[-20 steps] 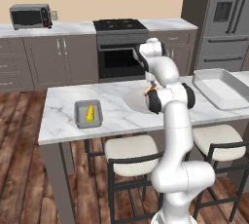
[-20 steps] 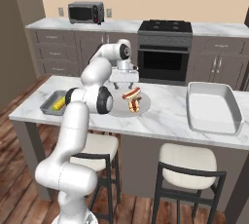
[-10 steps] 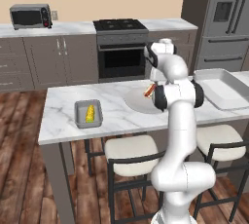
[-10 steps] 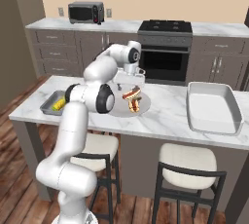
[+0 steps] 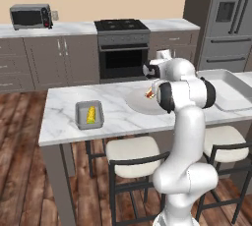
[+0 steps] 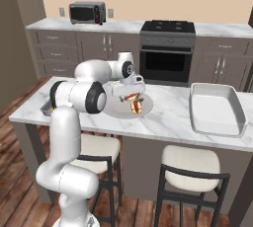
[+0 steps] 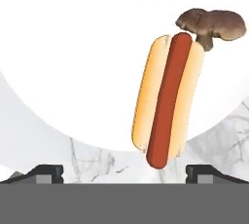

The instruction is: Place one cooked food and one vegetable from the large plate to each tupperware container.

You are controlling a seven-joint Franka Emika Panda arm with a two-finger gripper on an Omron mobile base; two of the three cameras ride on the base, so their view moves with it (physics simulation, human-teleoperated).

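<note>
Your gripper (image 7: 124, 172) hangs jaws wide over the large plate (image 7: 73, 62), its tips barely visible; a hot dog (image 7: 168, 99) lies below, another cut off.

Base views flank the counter (image 5: 59, 122); hand view looks closely down at the large plate (image 7: 73, 62)

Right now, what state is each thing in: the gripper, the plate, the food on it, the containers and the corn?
gripper: open, holding nothing, over the plate's edge.
large plate: on the counter, food on it.
hot dog: lying flat on the plate.
mushroom: on the plate, against the hot dog's far end.
corn cob: lying inside the tupperware container.
white tray: empty.
</note>
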